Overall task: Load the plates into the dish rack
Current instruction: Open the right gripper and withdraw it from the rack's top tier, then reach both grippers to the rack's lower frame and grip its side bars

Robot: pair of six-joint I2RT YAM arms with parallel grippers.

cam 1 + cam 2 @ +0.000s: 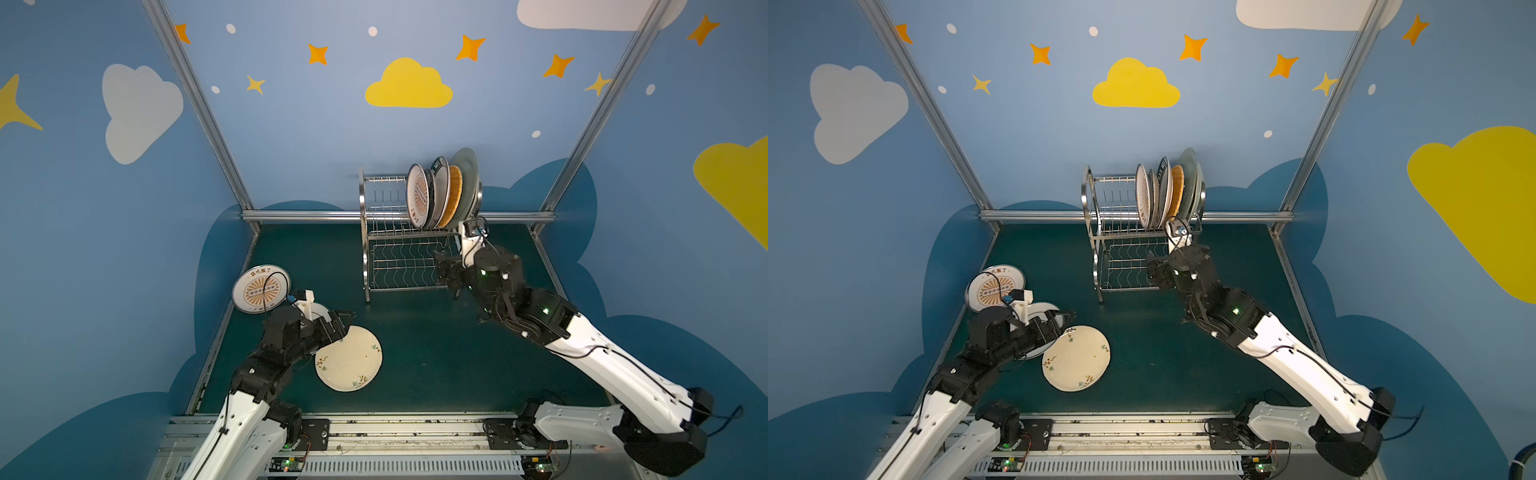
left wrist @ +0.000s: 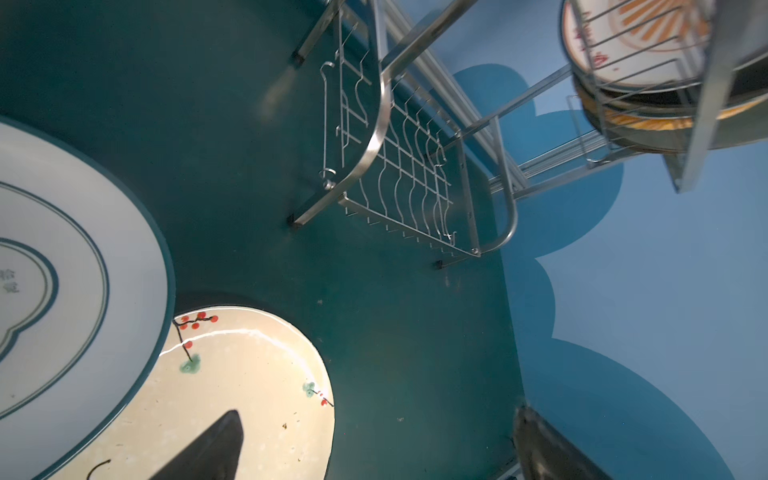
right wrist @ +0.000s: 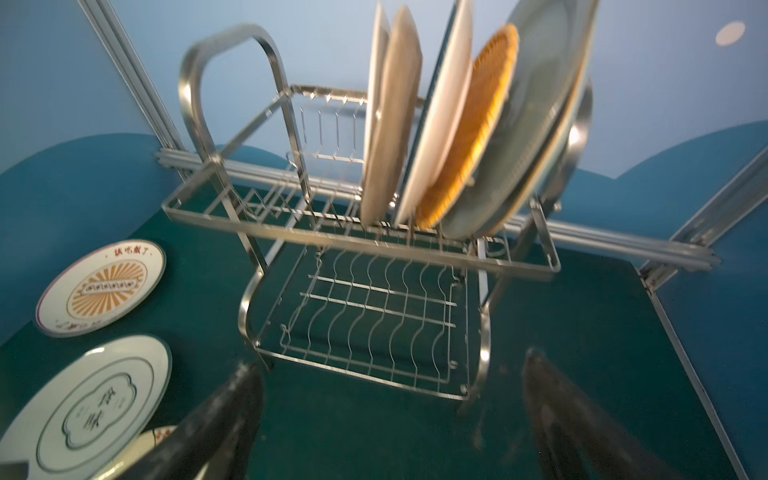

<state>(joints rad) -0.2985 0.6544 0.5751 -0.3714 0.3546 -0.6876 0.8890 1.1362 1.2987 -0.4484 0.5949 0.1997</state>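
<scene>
Right claw [image 3: 392,365] is noted wide and empty, with rack [image 1: 365,249] directly ahead and plates [image 1: 417,195] slotted above; left claw [image 1: 347,326], also wide and empty, is held over cream plate [image 1: 349,361], with sunburst plate [image 1: 261,289] and ringed plate [image 3: 95,411] lying beside.

The blue walls are being lit evenly and brightly from above, while the dark green table [image 1: 436,332] is being left dim. In the left wrist view a thin arc of glare is being thrown across the cream floral plate [image 2: 257,374]. In the right wrist view the dish rack [image 3: 374,246] is being smeared by blur, and straight lines are being bowed toward the edges.
</scene>
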